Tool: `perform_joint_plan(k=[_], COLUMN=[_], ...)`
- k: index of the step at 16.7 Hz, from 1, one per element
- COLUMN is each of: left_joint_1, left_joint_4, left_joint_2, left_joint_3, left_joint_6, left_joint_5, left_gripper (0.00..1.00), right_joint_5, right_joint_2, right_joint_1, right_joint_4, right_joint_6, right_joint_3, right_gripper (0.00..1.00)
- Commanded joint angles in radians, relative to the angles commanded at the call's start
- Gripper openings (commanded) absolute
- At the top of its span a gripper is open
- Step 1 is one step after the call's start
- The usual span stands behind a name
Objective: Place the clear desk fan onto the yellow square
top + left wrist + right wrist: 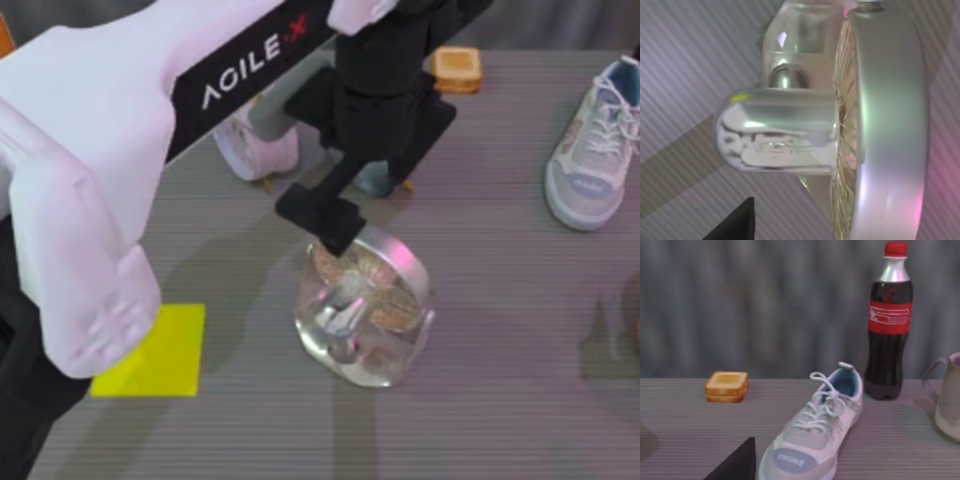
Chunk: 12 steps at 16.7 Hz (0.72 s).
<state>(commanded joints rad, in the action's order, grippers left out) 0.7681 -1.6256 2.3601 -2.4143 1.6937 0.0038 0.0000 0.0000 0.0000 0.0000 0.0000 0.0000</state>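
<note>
The clear desk fan (365,305) stands on the table a little right of centre, its silvery rim (890,125) and shiny hub (775,132) filling the left wrist view. My left gripper (337,222) hangs open directly over the fan's far edge, apart from it. Only one dark fingertip (737,225) shows beside the hub. The yellow square (160,350) lies flat to the fan's left, partly under my white left arm. My right arm is outside the top view. Its wrist view shows one dark fingertip (737,465) with nothing held.
A pink alarm clock (255,150) stands behind the fan at the left, partly covered by my arm. A toast-like block (457,68) sits at the back. A white sneaker (595,140) lies at the back right, with a cola bottle (890,325) and a mug (947,400) near it.
</note>
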Motion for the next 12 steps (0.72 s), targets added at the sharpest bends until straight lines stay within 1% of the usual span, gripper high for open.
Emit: perform_joint_plan(k=[4,10,12], left_joint_1=[-0.004,-0.003,-0.002], left_joint_4=[0.018,0.199,0.237], left_joint_2=[-0.004,-0.047,-0.054], left_joint_3=[0.019,0.252,0.292], left_joint_6=[-0.003,-0.003,-0.001], left_joint_5=[0.0,-0.001,-0.001], left_gripper=[1.0,1.0,1.0], right_joint_5=[0.0,0.0,0.0], right_joint_2=[0.0,0.0,0.0], right_joint_1=[0.0,0.0,0.0], right_joint_4=[0.0,0.0,0.0], right_joint_6=[0.0,0.0,0.0], right_joint_3=[0.0,0.0,0.0], right_gripper=[1.0,1.0,1.0])
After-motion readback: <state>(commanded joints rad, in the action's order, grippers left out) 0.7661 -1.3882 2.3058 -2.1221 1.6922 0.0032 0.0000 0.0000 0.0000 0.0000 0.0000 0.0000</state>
